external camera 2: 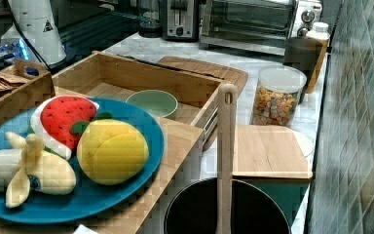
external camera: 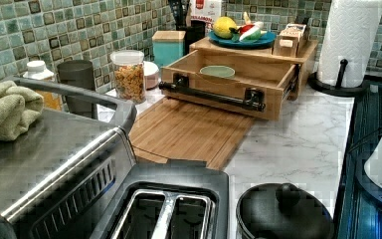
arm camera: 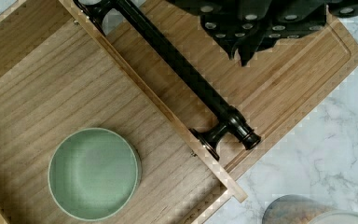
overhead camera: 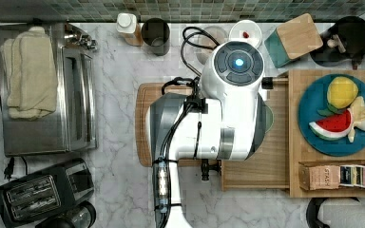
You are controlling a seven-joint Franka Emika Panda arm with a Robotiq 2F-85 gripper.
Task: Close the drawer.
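Drawer stands pulled out from the wooden stand, over the cutting board on the marble tabletop — one green bowl inside, toward the left view's far side. Black bar handle untouched. Gripper hovers above the handle; fingers' state: cannot tell. Blue plate on the stand carries toy fruit.
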